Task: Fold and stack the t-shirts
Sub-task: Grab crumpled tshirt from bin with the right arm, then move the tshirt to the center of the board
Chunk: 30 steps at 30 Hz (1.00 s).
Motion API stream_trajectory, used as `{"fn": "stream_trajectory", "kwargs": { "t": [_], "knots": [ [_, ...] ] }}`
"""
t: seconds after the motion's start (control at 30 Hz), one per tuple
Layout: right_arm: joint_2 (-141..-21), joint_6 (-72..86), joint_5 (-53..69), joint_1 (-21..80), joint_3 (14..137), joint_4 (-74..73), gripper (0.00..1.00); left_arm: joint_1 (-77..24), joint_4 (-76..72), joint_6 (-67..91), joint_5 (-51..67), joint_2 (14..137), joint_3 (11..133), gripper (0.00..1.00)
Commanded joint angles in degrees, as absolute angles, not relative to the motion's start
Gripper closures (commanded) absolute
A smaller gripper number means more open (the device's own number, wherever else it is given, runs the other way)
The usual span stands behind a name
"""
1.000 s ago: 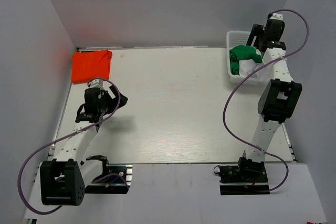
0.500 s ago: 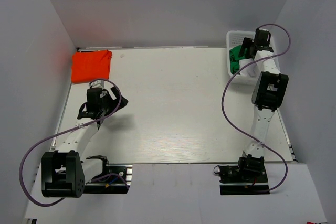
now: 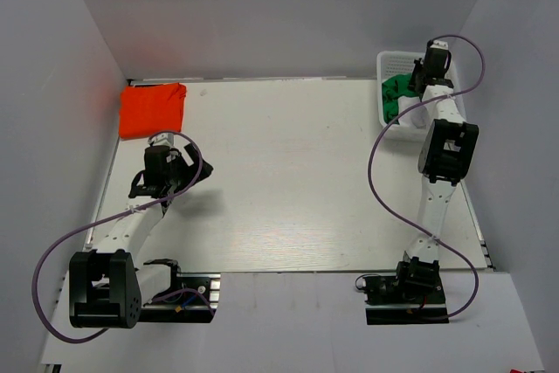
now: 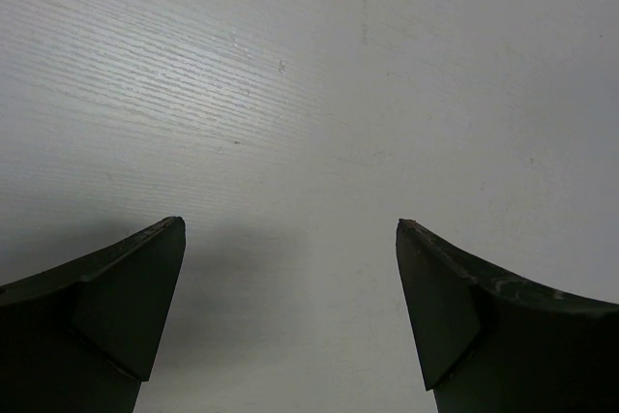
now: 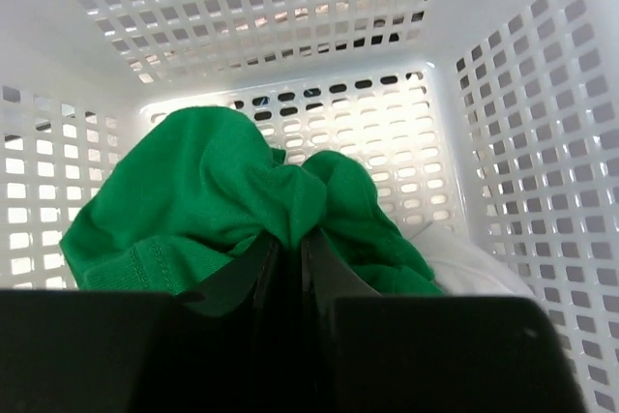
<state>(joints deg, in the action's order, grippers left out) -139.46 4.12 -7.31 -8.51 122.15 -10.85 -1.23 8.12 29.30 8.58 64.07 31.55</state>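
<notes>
A bright green t-shirt (image 5: 203,195) lies crumpled inside the white mesh basket (image 5: 290,7); from above the green t-shirt (image 3: 395,89) shows at the back right. My right gripper (image 5: 288,244) is down in the basket, shut on a raised fold of the green cloth. An orange-red t-shirt (image 3: 153,109) lies folded flat at the table's back left corner. My left gripper (image 4: 290,229) hovers open over bare white tabletop, with nothing between its fingers; from above the left gripper (image 3: 188,172) sits in front of the orange-red shirt.
The basket (image 3: 391,67) stands against the back right, close to the side wall. A white cloth (image 5: 474,263) lies under the green shirt in the basket. White walls enclose the table on three sides. Purple cables loop from both arms.
My right gripper went down into the basket and closed on the green t-shirt. The left arm dipped slightly, then held still.
</notes>
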Motion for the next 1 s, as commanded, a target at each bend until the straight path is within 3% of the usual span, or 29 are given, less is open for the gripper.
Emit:
{"fn": "stream_trajectory", "kwargs": {
  "t": [0.0,0.63,0.8,0.97],
  "knots": [
    [-133.7,3.8,-8.0,-8.3,125.0,-5.2,0.99,-1.4,6.6,28.3,9.7,63.0,32.5,0.0],
    [-103.4,4.8,-0.5,-8.4,123.6,-2.6,1.0,-1.4,5.5,28.8,12.5,58.7,31.4,0.0],
    [-99.6,9.7,9.9,-8.3,126.4,-1.8,1.0,-1.4,5.5,29.4,13.6,56.1,30.8,0.0],
    [-98.4,22.7,35.7,-6.6,130.4,-0.7,1.0,-1.4,6.1,30.0,15.6,53.8,32.0,0.0]
  ]
}}
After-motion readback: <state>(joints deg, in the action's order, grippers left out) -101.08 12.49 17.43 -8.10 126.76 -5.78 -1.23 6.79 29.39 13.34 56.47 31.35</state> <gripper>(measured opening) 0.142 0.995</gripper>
